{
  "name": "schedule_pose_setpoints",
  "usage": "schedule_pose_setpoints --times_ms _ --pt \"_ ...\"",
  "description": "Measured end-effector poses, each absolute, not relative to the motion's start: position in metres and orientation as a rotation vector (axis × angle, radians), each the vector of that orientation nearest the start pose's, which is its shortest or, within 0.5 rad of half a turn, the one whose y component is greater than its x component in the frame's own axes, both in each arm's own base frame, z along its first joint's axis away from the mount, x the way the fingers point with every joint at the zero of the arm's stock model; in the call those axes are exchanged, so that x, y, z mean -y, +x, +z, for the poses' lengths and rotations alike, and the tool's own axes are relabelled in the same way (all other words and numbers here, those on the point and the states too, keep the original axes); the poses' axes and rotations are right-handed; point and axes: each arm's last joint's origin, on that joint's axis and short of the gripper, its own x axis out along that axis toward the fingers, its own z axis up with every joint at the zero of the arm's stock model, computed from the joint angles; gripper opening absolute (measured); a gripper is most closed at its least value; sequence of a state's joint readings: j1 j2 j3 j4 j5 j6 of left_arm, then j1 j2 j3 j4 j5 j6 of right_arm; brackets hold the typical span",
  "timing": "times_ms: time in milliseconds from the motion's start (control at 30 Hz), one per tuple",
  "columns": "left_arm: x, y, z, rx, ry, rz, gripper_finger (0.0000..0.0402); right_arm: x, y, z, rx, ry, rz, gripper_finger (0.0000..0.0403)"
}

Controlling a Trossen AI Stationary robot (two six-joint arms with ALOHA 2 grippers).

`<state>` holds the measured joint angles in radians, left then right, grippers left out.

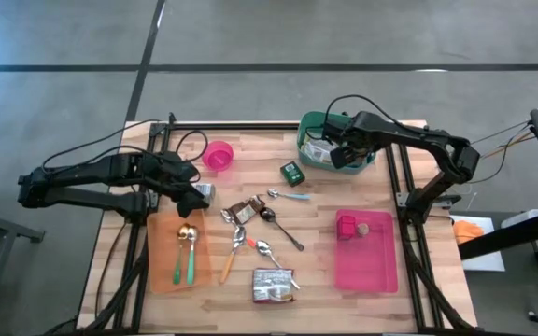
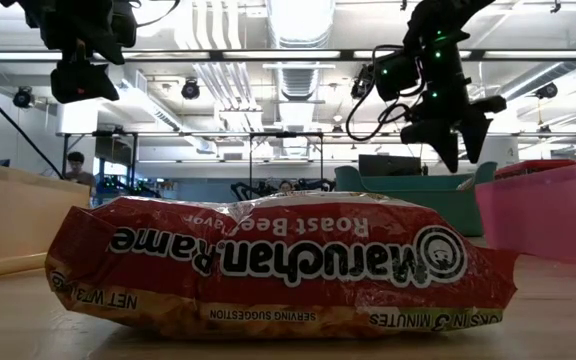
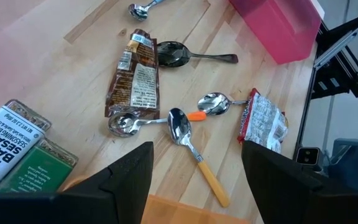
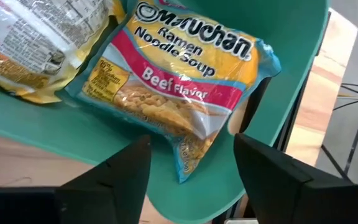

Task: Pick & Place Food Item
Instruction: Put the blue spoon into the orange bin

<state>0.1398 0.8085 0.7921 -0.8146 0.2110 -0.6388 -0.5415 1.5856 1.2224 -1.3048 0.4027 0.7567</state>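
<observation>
High view, item 1: green bin [image 1: 318, 123] at the far right part of the wooden table [image 1: 157, 280]; all places below are given from this bin.

Item 2: right gripper [image 1: 346, 149], hanging over the bin's open top. Right wrist view: its 2 dark fingers [image 4: 114, 180] stand wide apart, holding nothing.

Item 3: beef noodle packet [image 4: 179, 81], lying flat inside the bin. Clear wrapper, yellow upper panel with brand lettering, pink-red band reading "Beef Flavor", pale noodle block showing through. 1 corner reaches toward the bin's rim.

Item 4: second packet [image 4: 36, 37], yellow and white with small print, inside the bin, touching the noodle packet.

Item 5: pink tray [image 1: 367, 266], nearer the table's front than the bin, holding a small pink block [image 1: 346, 226].

Item 6: small green box [image 1: 292, 172], just beside the bin on its left.

Item 7: pink cup [image 1: 219, 155], farther left of the bin.

Item 8: left gripper [image 1: 199, 193], well left of the bin, above the table near an orange tray [image 1: 162, 266]. Left wrist view: fingers [image 3: 129, 180] spread, empty.

Item 9: brown wrapper [image 3: 137, 74] and several spoons [image 3: 185, 134], scattered between the left gripper and the tray.

Item 10: red noodle packet [image 2: 278, 265], at the table's front edge, well apart from the bin; fills the low view, printed "Roast Beef", seen upside down.
</observation>
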Motion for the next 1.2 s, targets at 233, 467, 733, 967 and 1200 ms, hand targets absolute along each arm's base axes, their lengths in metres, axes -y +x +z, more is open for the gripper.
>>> schedule_pose_setpoints --times_ms 233,467,733,967,1200 --pt "-0.015 0.148 0.279 -0.818 -0.747 0.198 0.0246 0.143 0.225 0.242 -1.366 0.664 -1.282 0.0259" --pt "-0.015 0.148 0.279 -0.818 -0.747 0.198 0.0246 0.132 0.236 0.252 -1.345 0.610 -1.214 0.0263" --pt "-0.015 0.148 0.279 -0.817 -0.751 0.199 0.0246 0.092 0.277 0.287 -1.220 0.415 -0.895 0.0263" --pt "-0.015 0.148 0.280 -0.815 -0.761 0.204 0.0246 0.058 0.312 0.292 -1.059 0.356 -0.670 0.0263" --pt "-0.015 0.148 0.280 -0.814 -0.777 0.211 0.0246 0.046 0.335 0.257 -1.148 0.351 -0.612 0.0263"
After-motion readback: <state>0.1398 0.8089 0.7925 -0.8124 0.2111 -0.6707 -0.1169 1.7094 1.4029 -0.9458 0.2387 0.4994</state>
